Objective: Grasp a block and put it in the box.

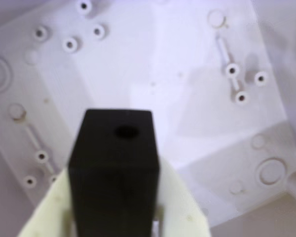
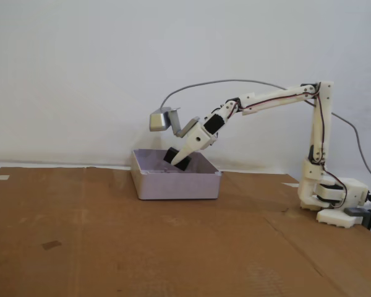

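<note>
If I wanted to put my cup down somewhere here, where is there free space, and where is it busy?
In the fixed view, the brown cardboard in front of the box lies bare, as does the stretch between the box and the arm's base. It is crowded over the box: the gripper holds the block there, with the silver camera just above.

No text, label, brand, number or sign can be read in either view, neither on the block [image 1: 114, 168] nor on the box [image 2: 176, 184].
</note>
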Available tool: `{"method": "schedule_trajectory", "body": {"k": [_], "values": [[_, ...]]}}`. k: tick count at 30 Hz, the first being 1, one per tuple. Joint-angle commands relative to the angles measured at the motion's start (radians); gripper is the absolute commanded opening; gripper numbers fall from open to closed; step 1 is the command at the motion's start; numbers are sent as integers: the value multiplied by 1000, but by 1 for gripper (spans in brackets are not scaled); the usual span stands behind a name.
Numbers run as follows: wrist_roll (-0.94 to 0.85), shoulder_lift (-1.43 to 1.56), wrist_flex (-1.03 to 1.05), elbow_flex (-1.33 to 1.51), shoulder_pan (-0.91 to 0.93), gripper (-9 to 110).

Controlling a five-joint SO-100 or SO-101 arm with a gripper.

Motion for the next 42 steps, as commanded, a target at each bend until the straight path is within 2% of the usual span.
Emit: {"method": "schedule_trajectory", "body": {"k": [1, 33, 39, 42], "values": [[-11, 31, -55, -29, -12, 0], [-12, -9, -54, 67, -12, 0], [-14, -8, -54, 55, -14, 19], [-14, -8, -55, 57, -20, 21]]}}
